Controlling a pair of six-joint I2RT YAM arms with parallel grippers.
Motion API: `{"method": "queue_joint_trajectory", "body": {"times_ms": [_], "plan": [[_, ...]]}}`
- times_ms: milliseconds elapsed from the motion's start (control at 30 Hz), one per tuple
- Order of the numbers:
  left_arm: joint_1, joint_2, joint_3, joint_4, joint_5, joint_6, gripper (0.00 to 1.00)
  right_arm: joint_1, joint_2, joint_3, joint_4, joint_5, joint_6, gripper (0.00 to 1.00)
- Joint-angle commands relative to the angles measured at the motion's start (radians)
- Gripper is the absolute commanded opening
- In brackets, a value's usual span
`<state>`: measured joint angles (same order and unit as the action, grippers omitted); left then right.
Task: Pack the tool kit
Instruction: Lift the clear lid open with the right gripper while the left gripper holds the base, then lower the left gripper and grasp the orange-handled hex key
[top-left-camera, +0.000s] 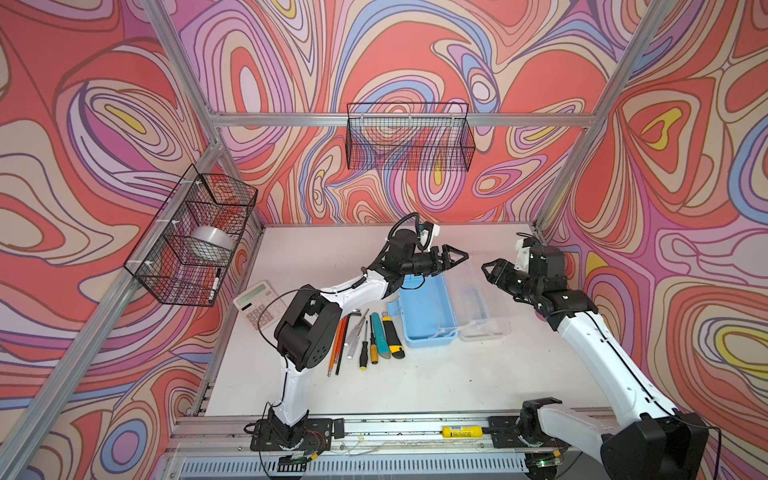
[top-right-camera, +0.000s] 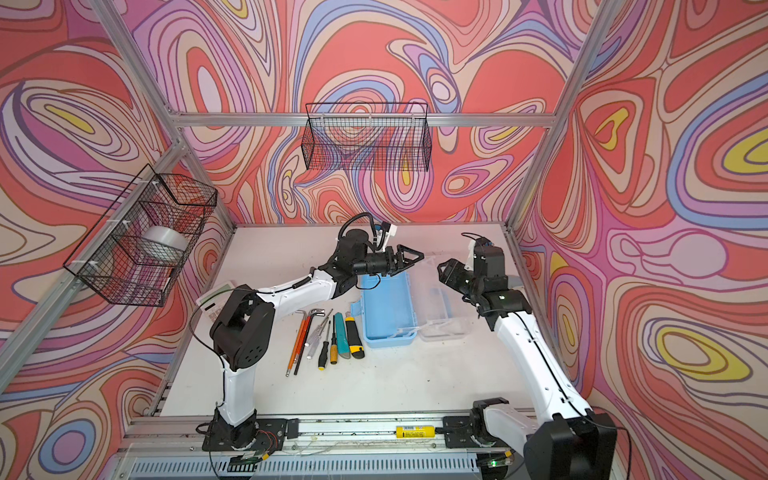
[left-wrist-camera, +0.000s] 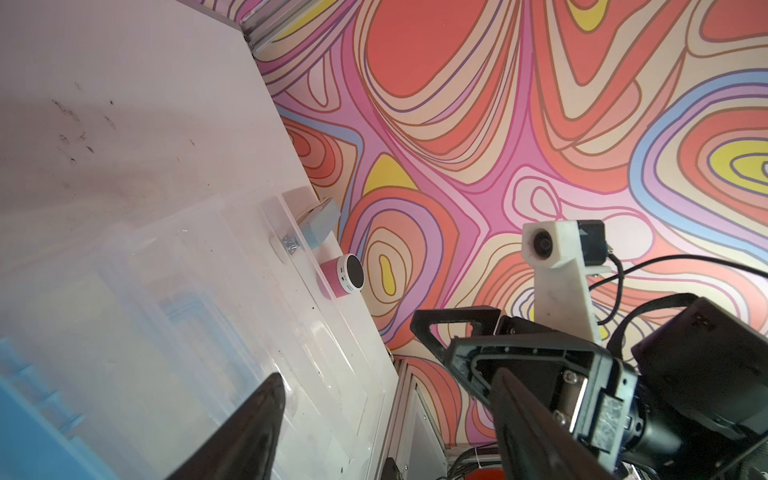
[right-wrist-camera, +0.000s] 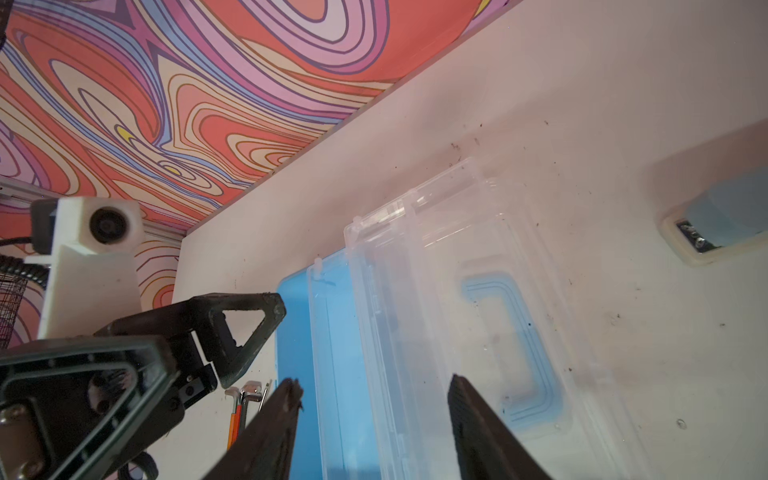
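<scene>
Nothing is packed: steel hand tools (top-left-camera: 392, 336) lie at nine o'clock of the open light-blue plastic box (top-left-camera: 424, 307); left pincer (top-left-camera: 458, 259) and right pincer (top-left-camera: 490, 270) are released.

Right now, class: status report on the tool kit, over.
Left gripper open, right gripper open, both empty. Blue box open, unpacked; tools beside it. Nothing blocking.

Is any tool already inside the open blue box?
No, in a top view the light-blue box is empty, and the tools lie in a row on the table beside it.
</scene>
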<state>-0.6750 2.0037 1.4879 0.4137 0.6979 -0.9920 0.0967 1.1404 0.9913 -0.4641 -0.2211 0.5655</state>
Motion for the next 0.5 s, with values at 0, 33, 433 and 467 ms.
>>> {"method": "queue_joint_trajectory", "body": {"times_ms": [0,33,433,467], "plan": [[0.0,-0.079,0.002,-0.145,-0.055,0.124,0.83,0.002,0.026,0.043,0.008,-0.043,-0.035,0.59],[0.001,-0.102,0.0,-0.206,-0.089,0.169,0.85,0.014,0.034,0.052,0.003,-0.039,-0.044,0.58],[0.041,-0.512,-0.249,-0.71,-0.593,0.456,0.84,0.479,0.228,0.175,-0.016,0.321,-0.091,0.49],[0.046,-0.55,-0.279,-0.749,-0.64,0.46,0.83,0.517,0.241,0.18,-0.015,0.346,-0.091,0.49]]}}
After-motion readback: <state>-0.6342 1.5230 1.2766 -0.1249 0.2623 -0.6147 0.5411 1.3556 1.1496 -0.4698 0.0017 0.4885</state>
